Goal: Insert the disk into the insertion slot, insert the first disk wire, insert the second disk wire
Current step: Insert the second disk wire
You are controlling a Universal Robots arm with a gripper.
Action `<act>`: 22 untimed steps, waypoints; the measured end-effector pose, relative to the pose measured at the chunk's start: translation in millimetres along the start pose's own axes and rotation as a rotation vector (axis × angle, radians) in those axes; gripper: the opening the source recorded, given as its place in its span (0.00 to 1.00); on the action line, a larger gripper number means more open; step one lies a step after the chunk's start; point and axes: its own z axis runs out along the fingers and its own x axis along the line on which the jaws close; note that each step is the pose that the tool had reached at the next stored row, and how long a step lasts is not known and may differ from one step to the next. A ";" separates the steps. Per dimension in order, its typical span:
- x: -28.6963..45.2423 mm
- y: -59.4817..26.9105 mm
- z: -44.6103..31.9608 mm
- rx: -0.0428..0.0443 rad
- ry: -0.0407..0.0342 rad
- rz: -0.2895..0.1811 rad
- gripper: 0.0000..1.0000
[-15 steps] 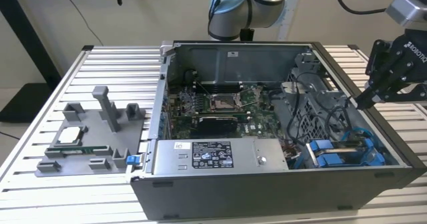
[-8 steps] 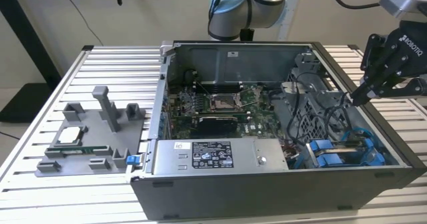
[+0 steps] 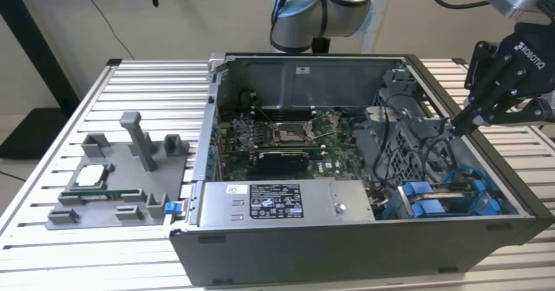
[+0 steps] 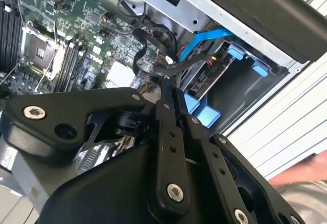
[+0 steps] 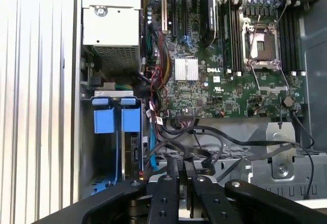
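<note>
The disk (image 3: 442, 199) sits in the insertion slot (image 4: 240, 89) at the case's near corner, on the exterior view's right. Its blue carrier tabs (image 5: 117, 119) show at the bay's edge. A blue wire (image 4: 204, 38) runs to the disk's connector end (image 4: 207, 78). My gripper (image 3: 457, 125) hangs over the case's wall on the exterior view's right, above the perforated cage. Its fingers are pressed together on a black disk wire (image 4: 153, 71), which loops down toward the disk. Both wrist views show the pinched fingertips (image 5: 173, 168) among black cables.
A grey labelled power-supply box (image 3: 286, 203) lies along the case's front. The motherboard with its open processor socket (image 3: 290, 134) fills the middle. A perforated cage (image 3: 407, 141) stands beside the disk bay. A grey fixture with small parts (image 3: 121, 174) rests on the slatted table at the exterior view's left.
</note>
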 end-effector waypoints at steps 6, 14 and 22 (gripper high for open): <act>0.1 1.0 0.1 0.0012 0.0001 0.000 0.00; 0.1 1.1 0.1 0.0012 0.0003 0.000 0.00; 0.9 15.0 2.2 0.0254 0.0045 -0.002 0.00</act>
